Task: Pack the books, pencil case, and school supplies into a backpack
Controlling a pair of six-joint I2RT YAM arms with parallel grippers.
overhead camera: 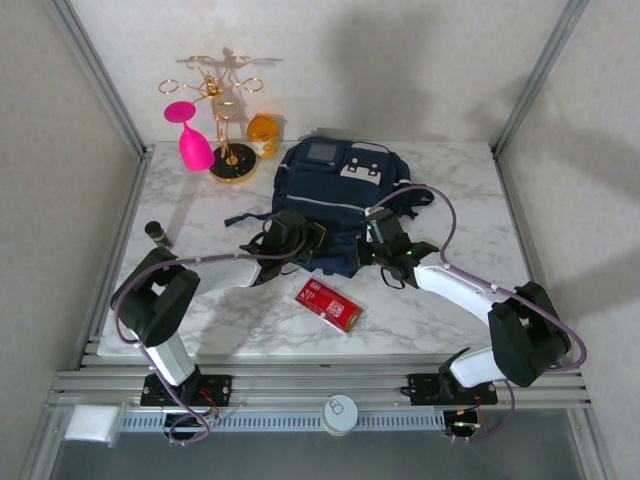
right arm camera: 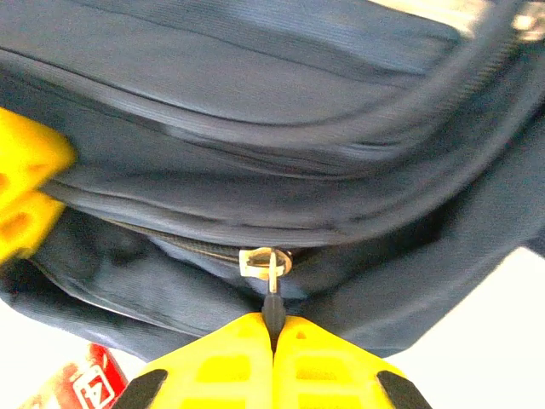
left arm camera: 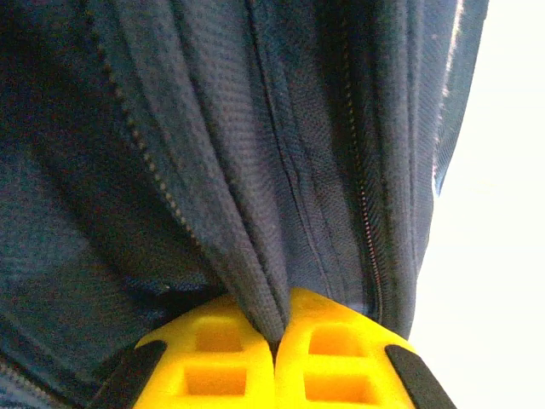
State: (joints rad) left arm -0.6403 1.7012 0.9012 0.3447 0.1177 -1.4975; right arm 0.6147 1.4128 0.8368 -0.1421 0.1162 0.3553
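The table [overhead camera: 450, 190] is a big flat top with a white and grey marble look. The backpack [overhead camera: 335, 185] lies in the middle of it, toward the back. It is dark blue cloth, soft and lumpy, with white patches, a pale stripe and dark straps. Up close in the left wrist view, the cloth is woven with tiny dots. It has long folds, and rows of zipper teeth run down it.

The two arms are white and black. Both reach in from the near edge, bent at the elbow, and meet at the near side of the backpack. The left gripper [left arm camera: 274, 336] has yellow plastic fingers with square holes. They are squeezed together on a fold of the blue cloth. The right gripper [right arm camera: 274, 328] has the same yellow fingers. They are pressed tight on the thin dark zipper pull [right arm camera: 271, 298], which hangs from a small shiny metal slider [right arm camera: 266, 261].

The red box [overhead camera: 328, 305] is flat and lies on the table just in front of the backpack, between the two arms. It has a white label, but the writing is too small to read. A short black cylinder [overhead camera: 157, 233] stands near the left edge. At the back left are a gold wire rack [overhead camera: 222, 100], a pink glass [overhead camera: 192, 145] and a small amber cup [overhead camera: 262, 130].
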